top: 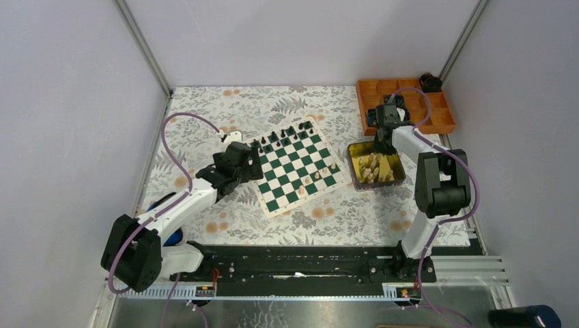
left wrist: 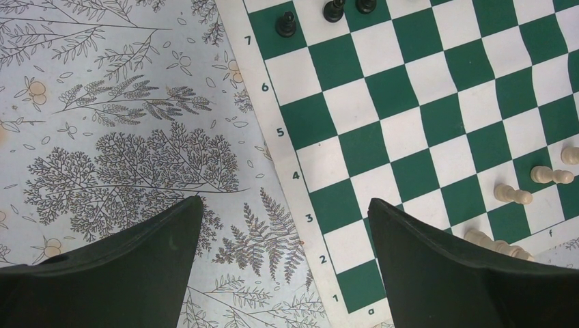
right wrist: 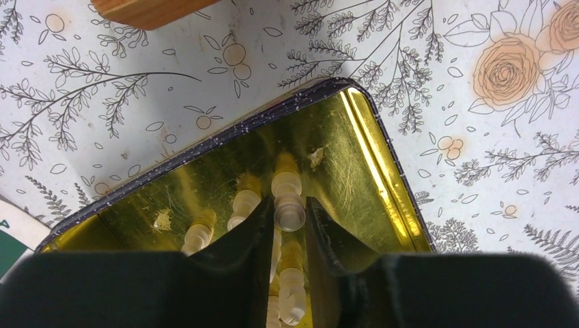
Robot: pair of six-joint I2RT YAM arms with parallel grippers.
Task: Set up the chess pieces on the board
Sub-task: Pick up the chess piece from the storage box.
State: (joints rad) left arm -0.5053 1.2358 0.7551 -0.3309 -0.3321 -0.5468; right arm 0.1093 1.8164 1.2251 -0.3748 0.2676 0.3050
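The right gripper (right wrist: 287, 205) is lowered into the gold tin (right wrist: 382, 137), its two fingers drawn close with a cream piece (right wrist: 287, 183) pinched between them, touching it on both sides. More cream pieces (right wrist: 242, 205) lie loose on the tin's shiny floor around and under the fingers. From above, this gripper (top: 379, 143) sits at the far end of the tin (top: 351, 167), which rests just beside the right edge of the board (top: 297, 167). Beyond the tin, at the far right of the table, stands the orange tray (top: 406, 126).

The left gripper (left wrist: 285, 203) hangs with its fingers spread wide and nothing between them. One finger is over the flowered tablecloth (left wrist: 123, 150) and the other over the near corner of the board (left wrist: 410, 102). In the overhead view it (top: 235, 164) is at the board's left edge.

The board lies turned at an angle in the middle of the table. A row of black pieces (top: 283, 133) stands along its far left side. A few cream pieces (top: 317, 176) are scattered near its right corner; whether they stand or lie flat I cannot tell
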